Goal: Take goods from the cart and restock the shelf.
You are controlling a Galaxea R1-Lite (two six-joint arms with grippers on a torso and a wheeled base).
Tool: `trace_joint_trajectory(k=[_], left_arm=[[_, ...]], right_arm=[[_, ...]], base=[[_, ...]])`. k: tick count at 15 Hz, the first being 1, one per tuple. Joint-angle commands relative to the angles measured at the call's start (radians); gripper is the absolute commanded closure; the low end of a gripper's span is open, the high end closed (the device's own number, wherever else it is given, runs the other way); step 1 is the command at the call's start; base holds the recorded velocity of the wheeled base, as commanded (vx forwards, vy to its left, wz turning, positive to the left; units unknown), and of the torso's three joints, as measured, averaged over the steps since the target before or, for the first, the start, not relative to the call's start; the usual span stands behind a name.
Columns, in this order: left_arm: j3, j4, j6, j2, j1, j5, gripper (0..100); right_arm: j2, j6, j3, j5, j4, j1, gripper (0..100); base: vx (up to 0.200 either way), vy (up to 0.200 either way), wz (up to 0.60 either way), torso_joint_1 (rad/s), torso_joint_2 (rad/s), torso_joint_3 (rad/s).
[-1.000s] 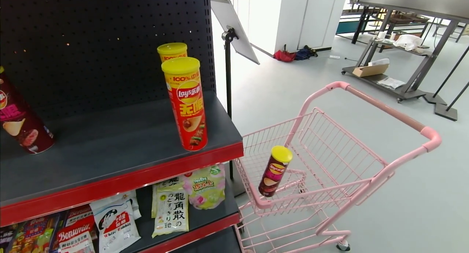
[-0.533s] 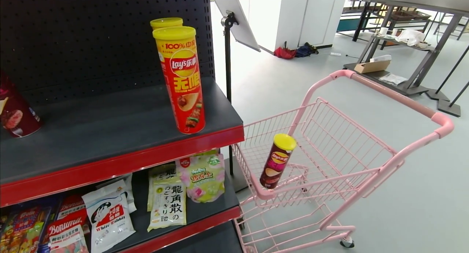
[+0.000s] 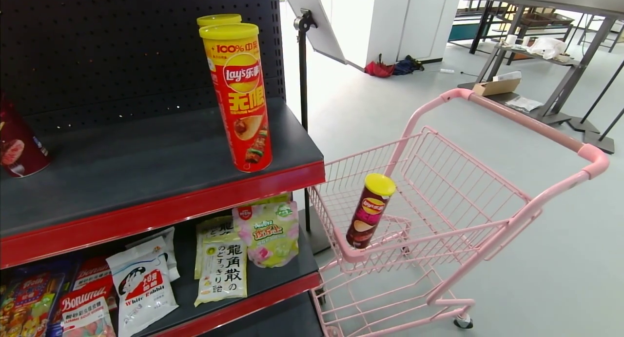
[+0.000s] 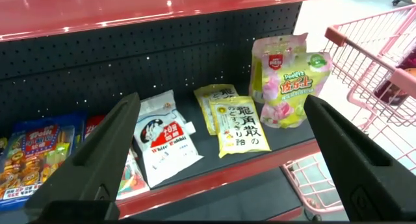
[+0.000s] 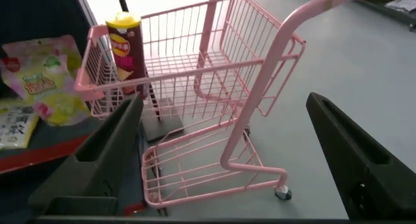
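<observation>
A pink cart [image 3: 512, 127] stands to the right of the black shelf [image 3: 146, 151]. In its basket a maroon chip can [image 3: 369, 211] with a yellow lid leans against the near corner. A tall red chip can [image 3: 241, 98] stands at the upper shelf's front edge, with a second red can [image 3: 218, 19] behind it and a maroon can [image 3: 17, 147] far left. My left gripper [image 4: 221, 100] is open with nothing in it, facing the lower shelf's snack bags [image 4: 240, 123]. My right gripper [image 5: 224, 100] is open too, facing the cart [image 5: 195, 71] and its can [image 5: 128, 52].
Several snack bags [image 3: 219, 268] lie on the lower shelf. A sign stand [image 3: 304, 83] rises between shelf and cart. Metal tables [image 3: 536, 83] stand at the back right. Open grey floor lies right of the cart.
The head camera has moved, so the shelf and cart sit differently in the picture. The cans and the cart themselves have not moved.
</observation>
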Motion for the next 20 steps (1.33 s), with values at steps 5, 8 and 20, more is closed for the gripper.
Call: trace_joint_trajectory(k=[5, 8, 20], left_arm=[[0.000, 0.000, 0.001, 0.001, 0.000, 0.001, 0], [0.000, 0.000, 0.001, 0.001, 0.000, 0.001, 0], [0.000, 0.000, 0.003, 0.001, 0.000, 0.001, 0]], right_arm=[[1.144, 0.163, -0.446, 0.068, -0.444, 0.196, 0], [1.444, 0.164, -0.383, 0.076, -0.690, 0.303, 0], [1.949, 0.204, -0.580, 0.076, -0.906, 0.390, 0]], base=[[0.000, 0.000, 0.00, 0.000, 0.00, 0.000], [0.000, 0.000, 0.00, 0.000, 0.00, 0.000], [0.000, 0.000, 0.00, 0.000, 0.00, 0.000]])
